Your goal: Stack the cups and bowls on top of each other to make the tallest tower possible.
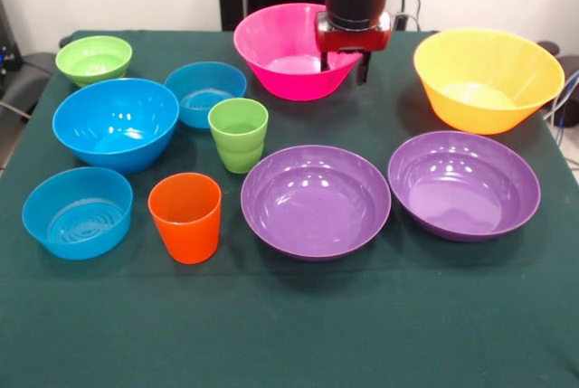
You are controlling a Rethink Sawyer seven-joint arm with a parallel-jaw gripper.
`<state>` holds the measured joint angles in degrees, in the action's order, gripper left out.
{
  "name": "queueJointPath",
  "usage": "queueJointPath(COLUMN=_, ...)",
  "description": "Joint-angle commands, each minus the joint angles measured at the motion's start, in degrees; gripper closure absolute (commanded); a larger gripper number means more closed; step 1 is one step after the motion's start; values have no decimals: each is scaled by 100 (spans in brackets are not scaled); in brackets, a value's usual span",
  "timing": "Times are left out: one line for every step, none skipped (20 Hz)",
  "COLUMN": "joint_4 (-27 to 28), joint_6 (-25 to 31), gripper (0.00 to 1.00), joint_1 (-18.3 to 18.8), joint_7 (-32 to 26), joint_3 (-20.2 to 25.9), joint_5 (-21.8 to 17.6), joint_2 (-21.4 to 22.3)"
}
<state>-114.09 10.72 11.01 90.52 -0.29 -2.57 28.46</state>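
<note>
Orange cup [185,217], 8 empty bowls [316,200]

Purple bowls: two [316,200] [464,184]
Other large bowls: three, namely pink [291,51], yellow [488,79], blue [116,123]
Small blue bowls: two [78,212] [205,92]
Small green bowl: one [93,60]
Cups: two, namely orange [185,217], green [238,135]
Bowls in all: eight

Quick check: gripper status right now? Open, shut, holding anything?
Gripper: open, holding nothing, with its fingers hanging apart at the rim of the large pink bowl.
</note>
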Motion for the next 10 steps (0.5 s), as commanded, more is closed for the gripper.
queueJointPath(joint_4=187, joint_6=1017, gripper=0, joint_1=-57, joint_7=628, joint_3=541, joint_5=153, joint_2=449)
queueJointPath(joint_4=95, joint_6=1023, gripper=0, joint_1=-35, joint_7=643, joint_3=571, joint_5=146, joint_2=511)
queueJointPath(joint_4=67, joint_6=1069, gripper=0, joint_1=-16, joint_7=658, joint_3=601, joint_5=162, joint_2=544)
queueJointPath(joint_4=70, joint_6=1128, gripper=0, joint_1=-4, joint_7=669, joint_3=626, joint_5=180, joint_2=555)
queueJointPath(joint_4=69, joint_6=1175, gripper=0, joint_1=2, joint_7=675, joint_3=633, joint_5=190, joint_2=574)
queueJointPath(joint_4=112, joint_6=1244, gripper=0, joint_1=-5, joint_7=673, joint_3=623, joint_5=193, joint_2=579)
queueJointPath(joint_4=149, joint_6=1303, gripper=0, joint_1=-16, joint_7=656, joint_3=598, joint_5=175, joint_2=587)
queueJointPath(joint_4=267, joint_6=1416, gripper=0, joint_1=-30, joint_7=631, joint_3=573, joint_5=175, joint_2=562)
queueJointPath(joint_4=322, joint_6=1497, gripper=0, joint_1=-20, joint_7=603, joint_3=554, joint_5=160, joint_2=552)
queueJointPath(joint_4=330, joint_6=1533, gripper=0, joint_1=1, joint_7=579, joint_3=536, joint_5=137, joint_2=534)
